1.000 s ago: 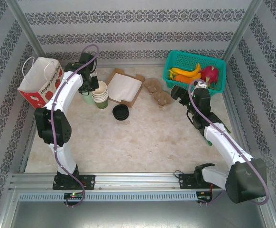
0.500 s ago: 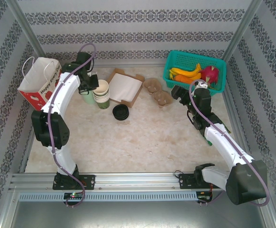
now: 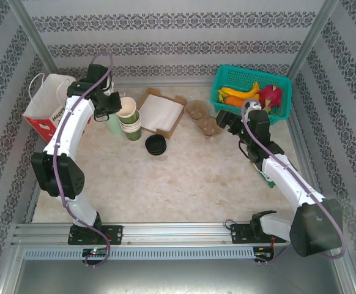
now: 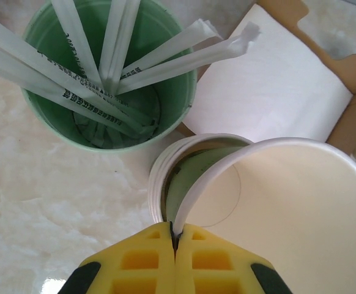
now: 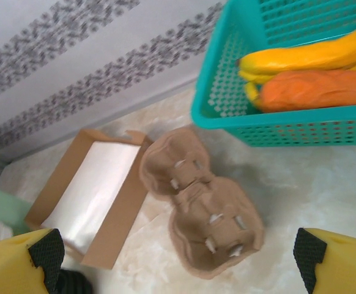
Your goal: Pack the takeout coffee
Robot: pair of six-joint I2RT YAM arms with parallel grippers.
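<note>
My left gripper [image 4: 175,236] is shut on the rim of the takeout coffee cup [image 4: 288,208], which is green outside, cream-white inside and has no lid on. From above, the cup [image 3: 127,106] hangs tilted just over the stack of like cups [image 3: 131,127], with the left gripper [image 3: 115,105] at its left side. The stack's rims [image 4: 158,184] show right below the held cup. Black lids [image 3: 156,144] lie on the table in front of the stack. My right gripper [image 5: 178,263] stands open above the brown cup carrier [image 5: 202,208], nothing between its fingers.
A pale mint cup of white sticks [image 4: 104,73] stands left of the stack. A cardboard tray of napkins [image 3: 161,111] lies behind the lids. A teal fruit basket [image 3: 251,92] sits at the back right and a paper bag [image 3: 48,104] at the back left.
My left gripper has risen, taking the top cup off the stack. The right gripper has edged a little left toward the carrier.
</note>
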